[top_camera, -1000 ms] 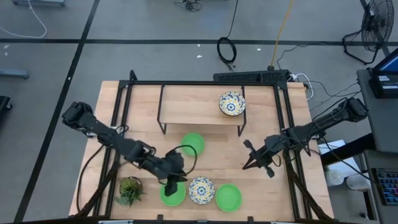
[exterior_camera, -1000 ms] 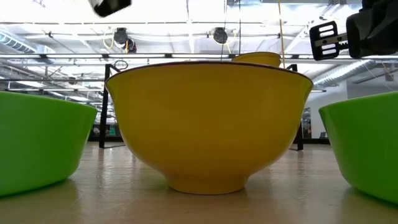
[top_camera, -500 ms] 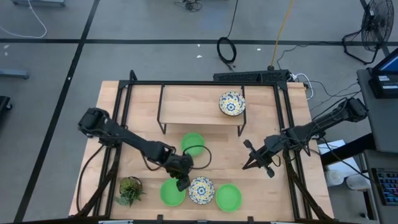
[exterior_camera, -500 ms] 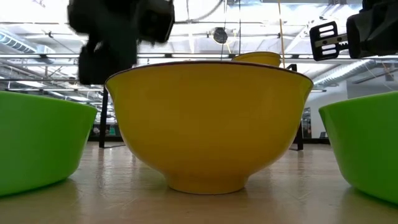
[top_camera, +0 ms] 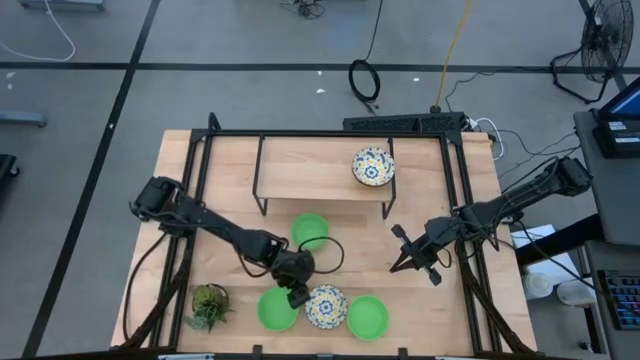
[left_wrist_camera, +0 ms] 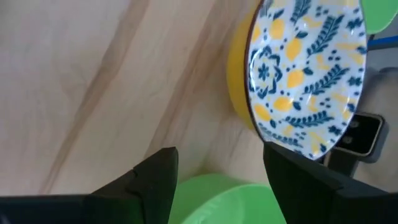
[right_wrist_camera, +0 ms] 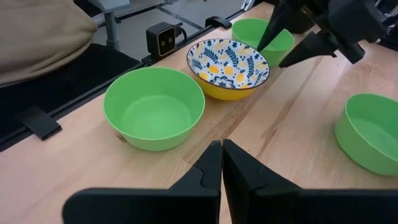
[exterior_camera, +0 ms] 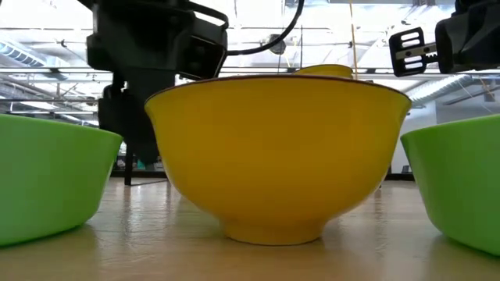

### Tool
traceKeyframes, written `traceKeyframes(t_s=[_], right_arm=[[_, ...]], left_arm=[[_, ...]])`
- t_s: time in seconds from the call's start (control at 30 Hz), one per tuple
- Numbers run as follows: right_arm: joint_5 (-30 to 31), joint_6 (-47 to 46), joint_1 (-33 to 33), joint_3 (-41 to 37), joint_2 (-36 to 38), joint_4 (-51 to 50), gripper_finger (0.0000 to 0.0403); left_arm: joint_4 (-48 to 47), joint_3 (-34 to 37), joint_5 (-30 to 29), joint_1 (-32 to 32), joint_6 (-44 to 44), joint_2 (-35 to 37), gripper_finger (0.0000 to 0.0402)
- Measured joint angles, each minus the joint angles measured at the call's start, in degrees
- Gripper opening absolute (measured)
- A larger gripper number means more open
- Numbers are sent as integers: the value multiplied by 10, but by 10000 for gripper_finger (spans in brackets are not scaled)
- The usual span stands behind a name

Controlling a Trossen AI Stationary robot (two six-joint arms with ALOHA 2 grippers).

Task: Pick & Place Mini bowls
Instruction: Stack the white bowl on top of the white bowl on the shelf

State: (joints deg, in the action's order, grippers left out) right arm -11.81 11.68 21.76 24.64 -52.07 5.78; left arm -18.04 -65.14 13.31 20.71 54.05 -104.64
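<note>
Left gripper [top_camera: 296, 293] sits low at the front row of bowls, in the narrow gap between the front-left green bowl [top_camera: 277, 310] and the floral bowl [top_camera: 326, 306]; fingers spread apart, holding nothing, one finger [left_wrist_camera: 153, 180] over the green rim, the other just beside the floral bowl's yellow wall, contact can't be told. Taking the floral bowl as landmark: a second green bowl [top_camera: 367, 317] is just beside it on the far side from the gripper, a third green bowl [top_camera: 310, 231] sits behind it toward the rack with open wood between, and a second floral bowl [top_camera: 373, 166] sits up on the black metal rack [top_camera: 262, 170] at the back. The front row sits near the table [top_camera: 230, 180] front edge, little room there. Potted plant [top_camera: 210, 304] is beyond the front-left green bowl, near the table's left edge. Right gripper [top_camera: 407, 260] hangs well off to the right of the floral bowl over bare wood, fingers pressed together, empty. Floral bowl: glossy, round, footed, blue-white-yellow inside, plain yellow outside. Green bowls are smooth and plain. Table is light wood planks in a black frame. No readable writing or labels anywhere.
</note>
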Motion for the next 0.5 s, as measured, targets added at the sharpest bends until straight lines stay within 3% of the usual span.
traceKeyframes(t_s=[0.23, 0.5], right_arm=[[0, 0, 0, 0, 0, 0, 0], [0, 0, 0, 0, 0, 0, 0]], left_arm=[[46, 0, 17, -10, -7, 0, 239], [31, 0, 2, -9, -28, 0, 239]])
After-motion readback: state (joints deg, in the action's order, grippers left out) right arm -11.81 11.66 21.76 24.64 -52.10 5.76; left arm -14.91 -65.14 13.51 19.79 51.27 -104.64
